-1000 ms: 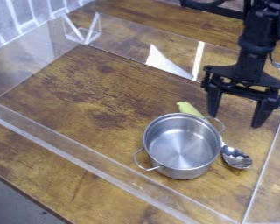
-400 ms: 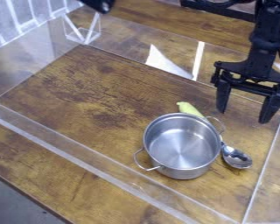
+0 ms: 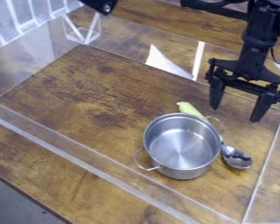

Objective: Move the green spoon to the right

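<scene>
The green spoon lies behind the steel pot (image 3: 184,144). Its yellow-green handle (image 3: 192,109) pokes out above the pot's far rim, and its silver bowl (image 3: 237,158) shows at the pot's right side. The pot hides the middle of the spoon. My black gripper (image 3: 238,98) hangs just above and to the right of the handle tip, pointing down. Its two fingers (image 3: 213,94) stand wide apart with nothing between them.
A clear plastic wall (image 3: 95,166) fences the wooden table (image 3: 84,96) on the left, front and right. A white sheet (image 3: 168,63) lies at the back. A clear stand (image 3: 80,31) sits at the far left corner.
The gripper has drifted slightly up the picture and stays open. The spoon and pot have not moved.
</scene>
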Tool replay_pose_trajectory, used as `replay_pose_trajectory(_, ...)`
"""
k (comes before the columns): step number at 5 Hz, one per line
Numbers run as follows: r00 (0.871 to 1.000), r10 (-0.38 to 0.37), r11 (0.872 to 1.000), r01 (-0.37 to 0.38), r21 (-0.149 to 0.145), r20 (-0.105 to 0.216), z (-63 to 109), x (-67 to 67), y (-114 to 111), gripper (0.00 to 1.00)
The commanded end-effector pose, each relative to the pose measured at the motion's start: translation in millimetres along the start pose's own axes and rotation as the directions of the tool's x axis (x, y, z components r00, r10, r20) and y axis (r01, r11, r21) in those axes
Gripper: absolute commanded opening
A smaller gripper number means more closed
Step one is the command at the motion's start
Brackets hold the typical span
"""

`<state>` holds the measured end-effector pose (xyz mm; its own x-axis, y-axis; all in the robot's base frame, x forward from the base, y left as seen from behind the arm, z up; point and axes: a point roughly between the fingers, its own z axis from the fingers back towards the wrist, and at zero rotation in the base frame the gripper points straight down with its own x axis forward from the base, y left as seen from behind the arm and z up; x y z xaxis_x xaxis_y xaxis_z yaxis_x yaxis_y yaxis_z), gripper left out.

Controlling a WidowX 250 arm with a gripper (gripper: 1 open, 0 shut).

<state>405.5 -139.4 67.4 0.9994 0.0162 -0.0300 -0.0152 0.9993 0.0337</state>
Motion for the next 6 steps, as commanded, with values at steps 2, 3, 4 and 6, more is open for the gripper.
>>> replay_pose_trajectory(2,0.995,-0.088,0.996,0.088,-0.006,0.053,29.2,5.2,0,1.00)
replay_pose_trajectory(3,0.989,-0.137,0.991,0.137,0.000,0.047,29.4,7.5,-3,1.00)
replay_pose_trajectory(4,0.973,-0.228,0.974,0.228,0.005,0.037,18.6,12.8,-6,1.00)
replay_pose_trajectory(6,0.950,-0.313,0.950,0.313,0.001,0.011,-2.8,13.0,-7,1.00)
